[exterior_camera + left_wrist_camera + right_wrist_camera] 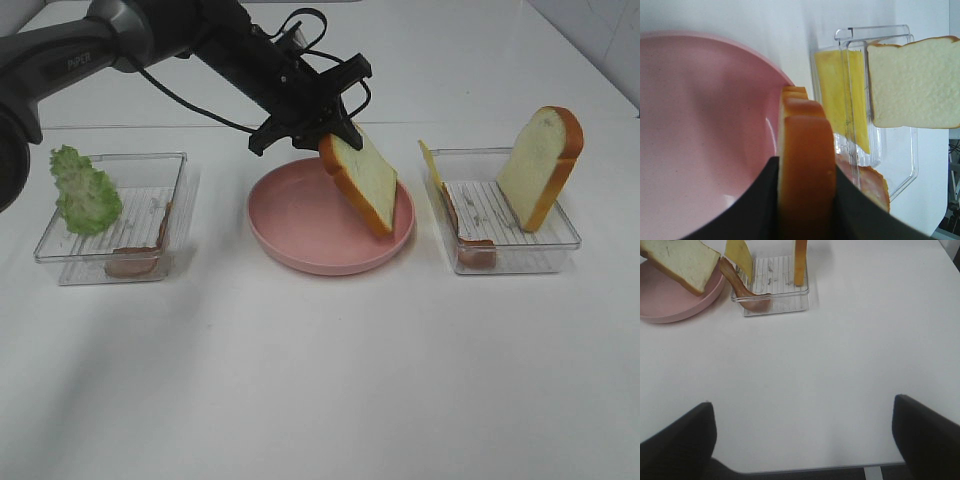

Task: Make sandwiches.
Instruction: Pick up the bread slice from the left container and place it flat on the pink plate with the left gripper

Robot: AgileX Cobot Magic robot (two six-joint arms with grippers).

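Observation:
My left gripper [335, 135] is shut on the top crust of a white bread slice [360, 182] and holds it tilted, its lower corner at or just above the pink plate [295, 235]. In the left wrist view the slice [805, 165] sits edge-on between the dark fingers [852, 207] over the plate [700, 125]. A second bread slice [541, 165] stands upright in the right tray [520, 245], with a yellow cheese square [429, 160] and bacon [472, 248]. Lettuce [85, 190] and bacon [138, 258] lie in the left tray [60, 262]. My right gripper [805, 440] is open and empty over bare table.
The right wrist view shows the right tray [775, 297] and the plate's rim [670, 307] far ahead of the gripper, with white table between. The right arm is out of the exterior view. The left arm's cable hangs behind the plate.

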